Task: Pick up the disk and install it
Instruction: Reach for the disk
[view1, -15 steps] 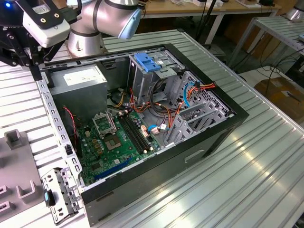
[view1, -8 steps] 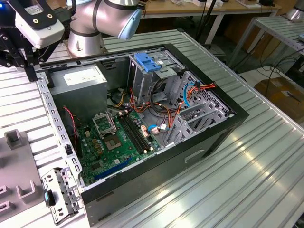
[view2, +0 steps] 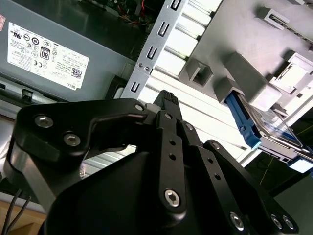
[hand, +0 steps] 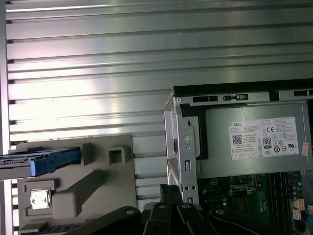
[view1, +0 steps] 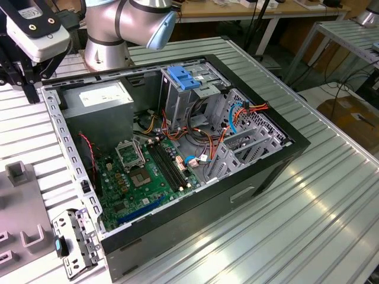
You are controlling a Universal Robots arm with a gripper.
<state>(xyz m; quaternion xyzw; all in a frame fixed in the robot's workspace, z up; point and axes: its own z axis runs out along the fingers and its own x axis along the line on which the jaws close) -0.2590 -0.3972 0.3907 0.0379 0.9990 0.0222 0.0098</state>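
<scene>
Nearest in the second wrist view, the gripper is seen poised over the metal rim of the open case, close to the power supply. Its fingers are together, and nothing is seen clamped in it. The pick-up is therefore judged not yet made, and all of the task is judged to be left: grasping, carrying over and seating. Beyond the rim, on the ribbed desk, a grey holder is laid just beside the case's power-supply corner, toward the desk's edge at the exterior view's left. The disk is stood on edge in a slot of that holder, well apart from the gripper and untouched by it. It is shown as a flat, thin rectangular slab with a shiny, reflective face and a bright blue plastic rail run along its side. In the first wrist view it is seen edge-on, with the end of the blue rail close to the holder's raised blocks. Farther off, inside the case, the drive cage, topped by a lighter blue latch plate, is stood upright. It is judged to be where the disk belongs, though this cannot be confirmed.
</scene>
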